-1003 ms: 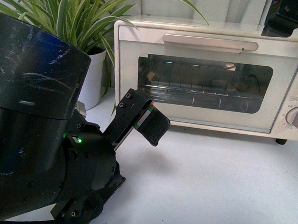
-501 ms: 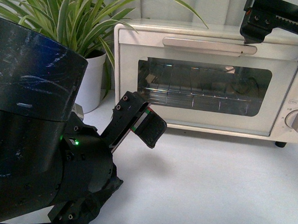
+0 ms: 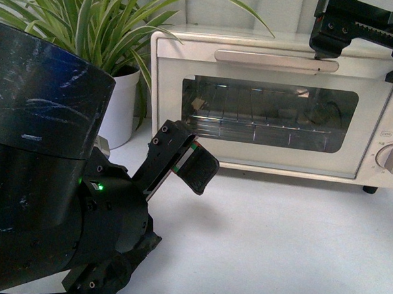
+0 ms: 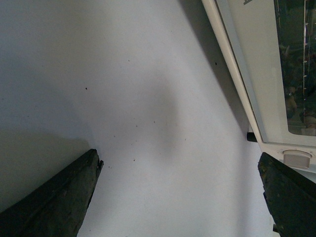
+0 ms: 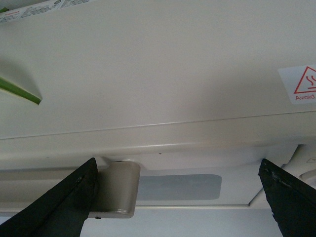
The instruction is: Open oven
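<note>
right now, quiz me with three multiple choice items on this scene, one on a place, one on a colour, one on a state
1. In the front view, where does the plant pot stand relative to the oven?
A) to its left B) on top of it C) to its right
2. What colour is the triangle on the warning sticker on the oven's top?
A) blue B) red C) green
3. How is the oven door?
A) shut B) half open C) folded fully down

Answers: 1 A, the white pot sits beside the oven's left edge; 2 B, the right wrist view shows a red triangle; 3 A, the door lies flush with the oven's front, with its handle at the top.
</note>
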Motion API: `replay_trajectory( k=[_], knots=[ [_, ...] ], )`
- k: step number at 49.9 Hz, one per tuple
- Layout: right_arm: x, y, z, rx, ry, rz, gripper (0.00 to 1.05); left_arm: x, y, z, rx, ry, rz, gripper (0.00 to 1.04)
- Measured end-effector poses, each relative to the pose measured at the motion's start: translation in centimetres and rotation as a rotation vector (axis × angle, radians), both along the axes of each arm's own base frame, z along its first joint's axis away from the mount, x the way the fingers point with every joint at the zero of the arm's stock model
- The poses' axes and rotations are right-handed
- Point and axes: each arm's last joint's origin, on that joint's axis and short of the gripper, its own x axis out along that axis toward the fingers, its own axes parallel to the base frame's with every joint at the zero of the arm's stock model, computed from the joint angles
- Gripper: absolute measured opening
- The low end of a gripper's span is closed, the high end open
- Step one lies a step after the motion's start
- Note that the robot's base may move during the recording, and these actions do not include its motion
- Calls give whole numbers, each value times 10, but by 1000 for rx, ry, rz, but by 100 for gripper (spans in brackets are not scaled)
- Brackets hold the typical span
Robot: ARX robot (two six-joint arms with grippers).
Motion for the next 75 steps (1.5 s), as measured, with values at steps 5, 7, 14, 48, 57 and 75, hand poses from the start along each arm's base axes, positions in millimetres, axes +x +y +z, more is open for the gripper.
replay_trajectory(
  k=[5,7,14,48,57,75],
  knots=[
    [-3,1,-1,-15,-4,21,95,0,0,0,0,0,0,98],
    [-5,1,-2,-18,-6,26,95,0,0,0,0,0,0,98],
    [-15,-1,-9,-20,-15,49,95,0,0,0,0,0,-1,98],
    [-71,-1,-61,8,19,183,95,-1,3,-1,0,3,5,98],
    [-82,1,-79,5,58,247,95,-1,4,-1,1,3,8,98],
    [-103,-10,-65,18,32,210,95,-2,5,-1,19,0,-5,98]
  ],
)
